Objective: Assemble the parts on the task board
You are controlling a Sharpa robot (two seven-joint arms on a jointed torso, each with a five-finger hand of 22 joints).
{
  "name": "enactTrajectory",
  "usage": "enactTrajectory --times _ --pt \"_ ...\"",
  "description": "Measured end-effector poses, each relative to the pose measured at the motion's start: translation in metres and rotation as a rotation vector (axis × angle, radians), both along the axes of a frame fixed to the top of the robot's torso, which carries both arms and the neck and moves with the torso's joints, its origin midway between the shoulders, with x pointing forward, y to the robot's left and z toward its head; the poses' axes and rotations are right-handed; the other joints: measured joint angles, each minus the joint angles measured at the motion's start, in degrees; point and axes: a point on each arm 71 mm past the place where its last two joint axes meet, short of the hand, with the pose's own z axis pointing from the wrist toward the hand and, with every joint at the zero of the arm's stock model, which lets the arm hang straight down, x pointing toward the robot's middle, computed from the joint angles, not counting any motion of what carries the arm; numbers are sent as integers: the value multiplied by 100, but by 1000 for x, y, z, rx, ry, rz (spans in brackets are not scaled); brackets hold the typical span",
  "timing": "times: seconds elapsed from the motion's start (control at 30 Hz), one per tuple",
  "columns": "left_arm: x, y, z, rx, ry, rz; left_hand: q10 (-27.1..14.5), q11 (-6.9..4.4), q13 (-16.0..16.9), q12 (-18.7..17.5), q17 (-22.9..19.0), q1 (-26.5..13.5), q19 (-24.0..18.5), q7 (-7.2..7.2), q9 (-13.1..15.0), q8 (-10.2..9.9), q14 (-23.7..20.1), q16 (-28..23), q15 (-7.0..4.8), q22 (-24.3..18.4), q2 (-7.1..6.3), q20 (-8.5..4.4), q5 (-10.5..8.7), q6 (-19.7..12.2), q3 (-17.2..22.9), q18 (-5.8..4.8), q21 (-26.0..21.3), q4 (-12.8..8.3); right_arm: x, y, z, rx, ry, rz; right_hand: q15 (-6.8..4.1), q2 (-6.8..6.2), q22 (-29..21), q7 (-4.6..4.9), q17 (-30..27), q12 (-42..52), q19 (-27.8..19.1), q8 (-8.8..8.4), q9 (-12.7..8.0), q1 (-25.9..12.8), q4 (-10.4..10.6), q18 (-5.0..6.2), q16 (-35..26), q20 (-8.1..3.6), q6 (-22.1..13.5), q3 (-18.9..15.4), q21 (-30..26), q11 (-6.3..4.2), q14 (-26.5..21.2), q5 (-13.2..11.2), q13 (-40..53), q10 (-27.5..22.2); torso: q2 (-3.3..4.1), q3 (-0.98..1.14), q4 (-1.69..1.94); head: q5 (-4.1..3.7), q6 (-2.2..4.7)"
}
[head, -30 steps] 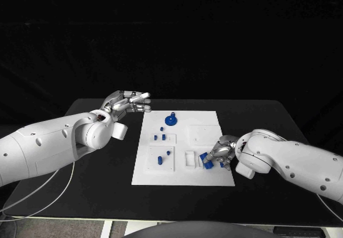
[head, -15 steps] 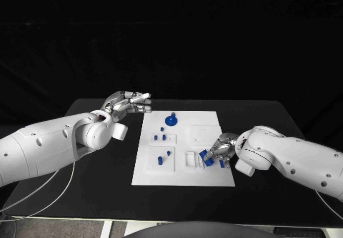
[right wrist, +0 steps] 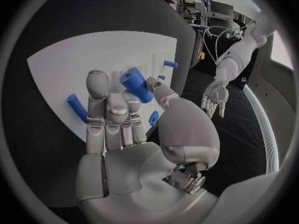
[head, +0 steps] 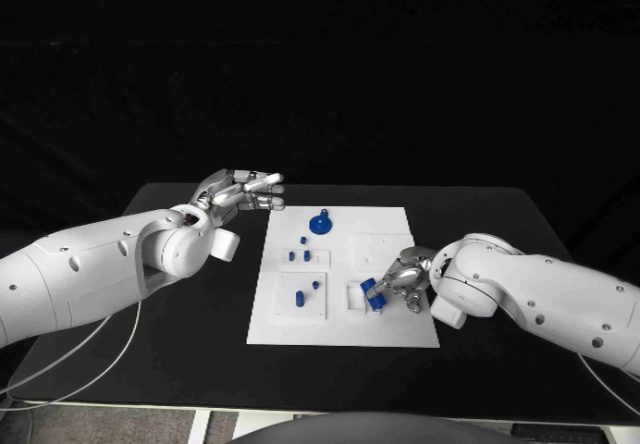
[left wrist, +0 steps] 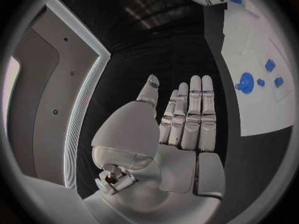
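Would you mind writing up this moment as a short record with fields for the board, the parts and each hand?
surface: black table
task board: white plate in the table's middle
parts: blue pieces on the board, among them a round blue part near its far edge
left hand: raised off the board's far left corner, fingers straight, holding nothing
right hand: over the board's near right, holds a blue cylinder

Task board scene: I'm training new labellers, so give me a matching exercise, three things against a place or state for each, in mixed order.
Things:
1. left hand
2. right hand
3. round blue part

Places or states:
A. stands on the task board at its far end
B. holds a blue cylinder over the board's near right part
C. fingers straight, holding nothing, off the board's far left corner

Pairs: 1-C, 2-B, 3-A
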Motion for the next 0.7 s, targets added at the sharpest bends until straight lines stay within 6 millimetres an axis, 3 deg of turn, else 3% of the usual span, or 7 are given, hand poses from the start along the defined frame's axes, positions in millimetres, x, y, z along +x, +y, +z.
enactTrajectory --times 0.33,0.7 --pt "0 -1 0 -1 3 -5 -37 10 0 0 3 0 -21 4 -1 0 -20 0 20 -18 0 21 0 -36 0 0 0 0 3 15 6 -16 -46 40 0 -18 12 -5 -1 0 0 0 0 48 190 -1 -51 0 8 -170 -46 0 0 -185 -36 0 -1 -3 -2 -7 -5" --pt "-1 -2 0 0 8 -12 -61 20 4 0 3 0 -20 24 -1 0 -41 0 41 -34 0 21 0 -57 0 0 0 0 9 24 7 -95 -130 93 0 -70 11 -40 9 -29 0 0 -1 98 442 -4 -62 0 44 -60 -45 1 0 -295 -81 -1 -5 -14 3 -13 24"
